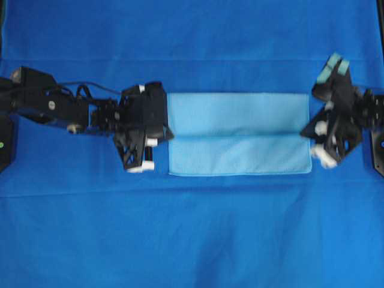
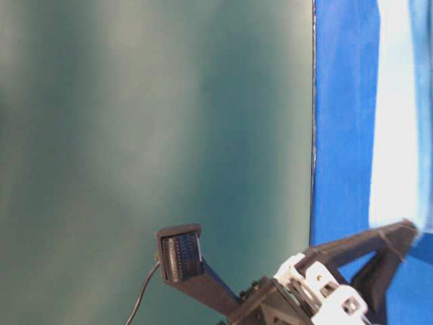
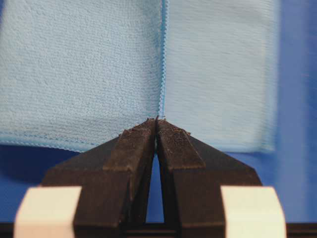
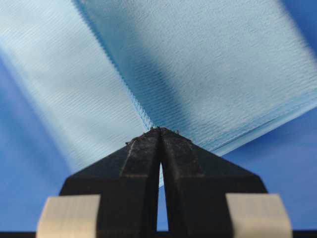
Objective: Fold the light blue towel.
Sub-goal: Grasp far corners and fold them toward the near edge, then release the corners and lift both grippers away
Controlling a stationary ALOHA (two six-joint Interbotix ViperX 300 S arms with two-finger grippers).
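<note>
One light blue towel lies flat on the royal-blue cloth, folded so a hemmed edge runs lengthwise along its middle. The left gripper sits at its left end and the right gripper at its right end. Both have fingertips pressed together at that hem, pinching it.

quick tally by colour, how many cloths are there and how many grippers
light blue cloths: 1, the light blue towel, lying partly folded
deep blue cloths: 1, the large royal-blue cloth under everything
black grippers: 2, the left gripper and the right gripper, both shut at the towel's ends
total: 4
</note>
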